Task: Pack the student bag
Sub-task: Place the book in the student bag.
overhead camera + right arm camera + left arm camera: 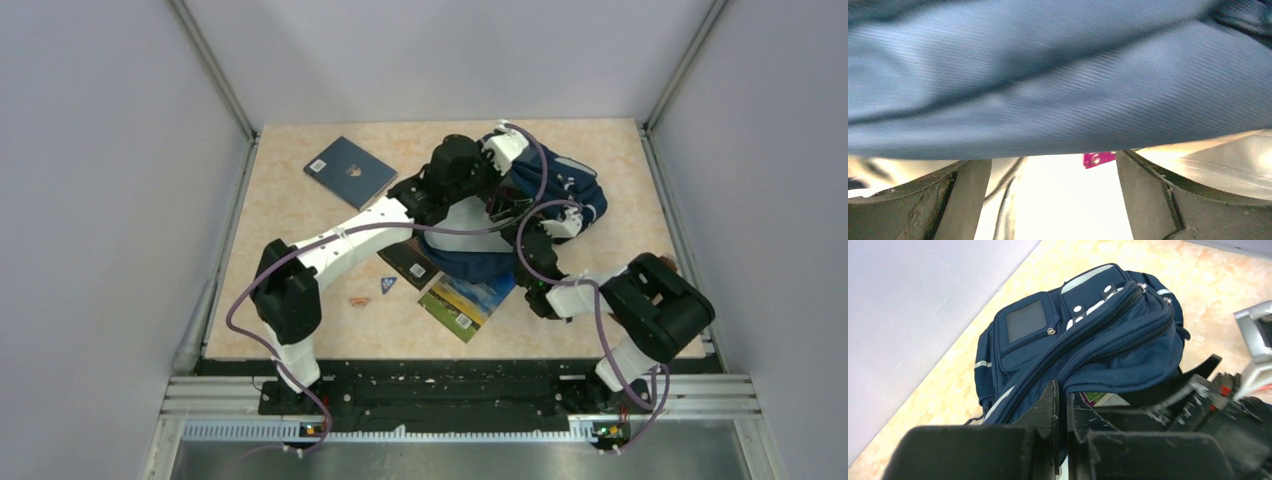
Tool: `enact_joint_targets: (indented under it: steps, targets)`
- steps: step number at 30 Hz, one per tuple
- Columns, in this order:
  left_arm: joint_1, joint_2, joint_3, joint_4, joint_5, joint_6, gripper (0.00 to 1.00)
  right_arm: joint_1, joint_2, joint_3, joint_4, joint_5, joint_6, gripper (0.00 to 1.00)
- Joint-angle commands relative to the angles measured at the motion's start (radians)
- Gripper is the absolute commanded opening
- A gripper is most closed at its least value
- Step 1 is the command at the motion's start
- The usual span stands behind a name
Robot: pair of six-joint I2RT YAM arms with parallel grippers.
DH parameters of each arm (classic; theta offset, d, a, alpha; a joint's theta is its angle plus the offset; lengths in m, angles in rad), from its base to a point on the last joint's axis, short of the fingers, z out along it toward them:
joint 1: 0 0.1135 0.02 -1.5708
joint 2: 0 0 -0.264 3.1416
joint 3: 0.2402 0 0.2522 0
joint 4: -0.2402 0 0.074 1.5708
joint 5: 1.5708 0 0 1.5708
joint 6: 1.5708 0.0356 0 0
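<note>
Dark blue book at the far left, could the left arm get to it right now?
Probably yes: the book lies uncovered just left of that arm, nothing between them. But the left gripper is shut by the bag and would need to swing over and open.

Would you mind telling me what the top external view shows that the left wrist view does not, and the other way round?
Only the top external view shows the dark blue book, the landscape-cover book and both arms. Only the left wrist view shows the window pocket, the zips, and the left hand apparently shut on the fabric edge. Both show the student bag lying on the table.
</note>
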Motion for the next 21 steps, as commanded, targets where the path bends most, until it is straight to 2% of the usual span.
enact_joint_targets:
  steps: [1, 7, 9, 12, 15, 16, 17, 18, 19, 20, 21]
  targets:
    - [0.018, 0.015, 0.087, 0.075, -0.032, -0.058, 0.00, 0.043, -0.117, -0.014, -0.059, -0.043, -0.044, 0.91]
    - [0.023, 0.025, 0.099, 0.063, -0.034, -0.083, 0.00, 0.106, -0.271, -0.098, -0.131, -0.037, -0.090, 0.89]
    - [0.025, 0.023, 0.098, 0.063, -0.074, -0.093, 0.00, 0.127, -0.334, -0.121, -0.174, -0.048, -0.139, 0.89]
    - [0.025, 0.014, 0.092, 0.059, -0.101, -0.109, 0.00, 0.131, -0.444, -0.148, -0.261, -0.116, -0.218, 0.89]
    - [0.025, -0.010, 0.067, 0.065, -0.111, -0.122, 0.02, 0.131, -0.553, -0.147, -0.420, -0.190, -0.309, 0.91]
    - [0.025, -0.021, 0.056, 0.066, -0.111, -0.125, 0.08, 0.131, -0.589, -0.141, -0.479, -0.200, -0.336, 0.93]
    - [0.025, -0.032, 0.044, 0.065, -0.108, -0.126, 0.22, 0.130, -0.636, -0.136, -0.529, -0.210, -0.367, 0.95]
    - [0.025, -0.048, 0.029, 0.063, -0.105, -0.129, 0.42, 0.129, -0.669, -0.132, -0.572, -0.226, -0.406, 0.97]
    - [0.025, -0.065, 0.011, 0.062, -0.103, -0.131, 0.55, 0.125, -0.701, -0.126, -0.614, -0.248, -0.442, 0.98]
    - [0.025, -0.085, -0.010, 0.060, -0.105, -0.138, 0.65, 0.120, -0.732, -0.113, -0.660, -0.269, -0.470, 0.99]
    - [0.025, -0.109, -0.041, 0.058, -0.110, -0.149, 0.71, 0.114, -0.762, -0.103, -0.701, -0.286, -0.495, 0.99]
